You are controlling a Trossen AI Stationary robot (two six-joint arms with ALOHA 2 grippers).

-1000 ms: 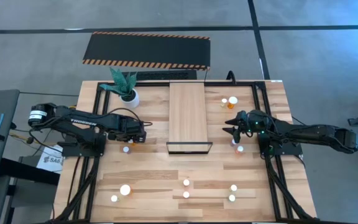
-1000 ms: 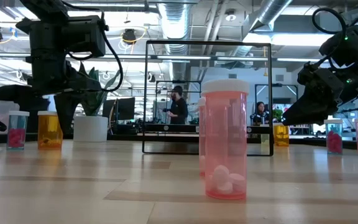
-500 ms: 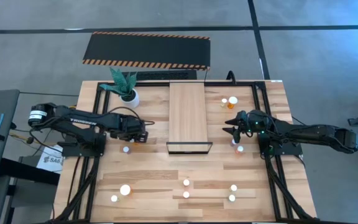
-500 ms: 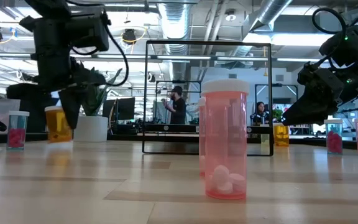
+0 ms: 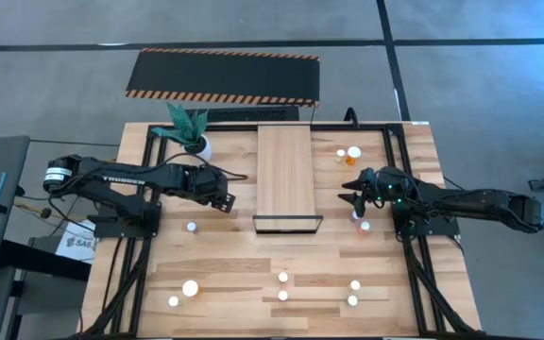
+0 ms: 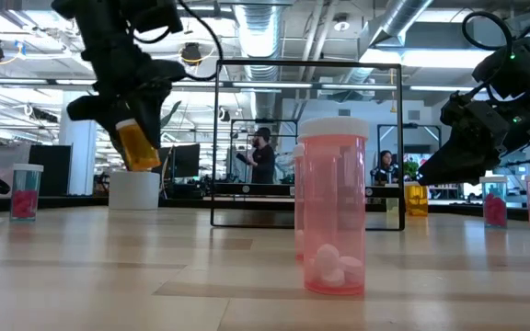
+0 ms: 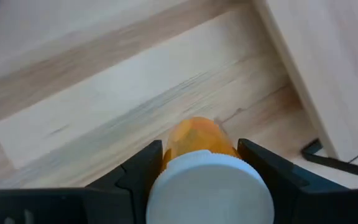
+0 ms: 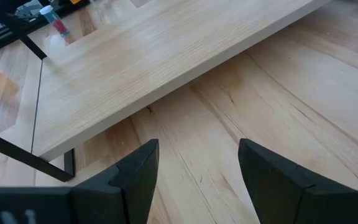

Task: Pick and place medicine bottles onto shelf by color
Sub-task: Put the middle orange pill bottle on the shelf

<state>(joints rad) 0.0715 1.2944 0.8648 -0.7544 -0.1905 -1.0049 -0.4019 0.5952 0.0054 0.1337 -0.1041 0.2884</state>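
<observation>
Orange bottle held above the table

We see the left gripper (image 5: 223, 200) clamping an orange bottle (image 6: 138, 144) beside the shelf (image 5: 285, 175); the right gripper (image 5: 349, 199) waits, fingers apart.

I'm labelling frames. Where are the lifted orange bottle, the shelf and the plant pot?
orange bottle (image 6: 138, 145), low view, its orange side.
shelf (image 5: 285, 170), high view, middle of the board.
plant pot (image 6: 134, 190), low view, its white front.
</observation>
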